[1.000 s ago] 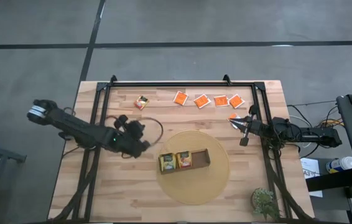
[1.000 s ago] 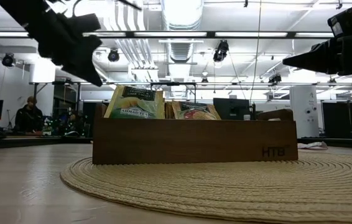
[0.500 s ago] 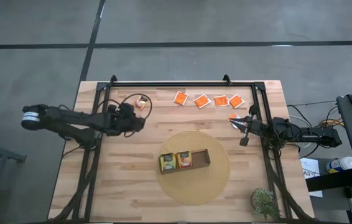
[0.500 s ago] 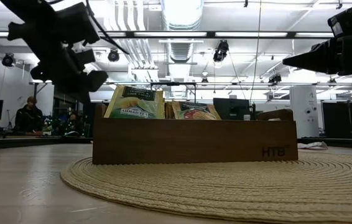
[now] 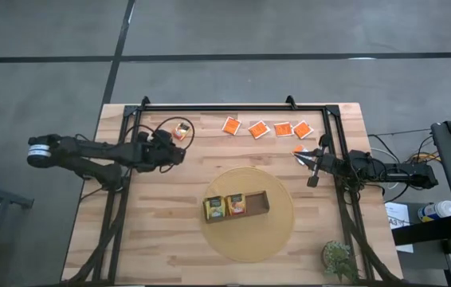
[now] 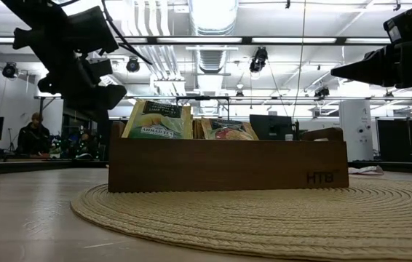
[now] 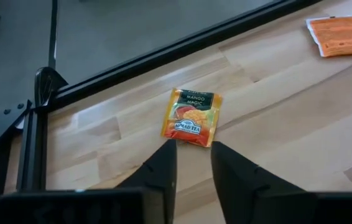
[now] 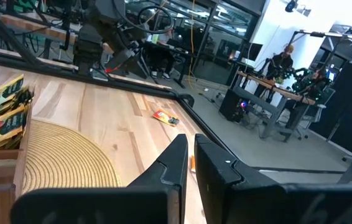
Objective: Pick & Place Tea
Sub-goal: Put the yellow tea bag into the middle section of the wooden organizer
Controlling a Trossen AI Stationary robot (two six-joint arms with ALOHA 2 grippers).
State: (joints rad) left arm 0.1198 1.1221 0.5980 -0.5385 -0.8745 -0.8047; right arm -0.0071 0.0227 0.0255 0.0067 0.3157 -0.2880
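A yellow-orange tea sachet [image 7: 191,117] lies flat on the table near the far left [image 5: 181,131]. My left gripper [image 7: 193,150] hovers just short of it, open, nothing between its fingers [image 5: 181,150]. A brown wooden tray [image 5: 237,206] on a round woven mat [image 5: 273,231] holds a green-and-yellow sachet [image 5: 214,208] and a yellow-orange one [image 5: 235,205], both standing upright [image 6: 159,120]. Several bright orange sachets [image 5: 258,129] lie in a row by the far edge. My right gripper [image 5: 299,156] waits shut at the right, beside one orange sachet [image 5: 298,149].
A black metal frame [image 5: 233,106] runs along the far edge and down both sides of the table. A small plant [image 5: 339,259] stands at the near right corner. Bare wood lies between the mat and the row of sachets. People sit in the room beyond.
My left gripper has swung from beside the tray's left end toward the far edge, and now points at the yellow-orange sachet lying there. It has kept nearly still over the last half second. The sachets and the tray have not moved.
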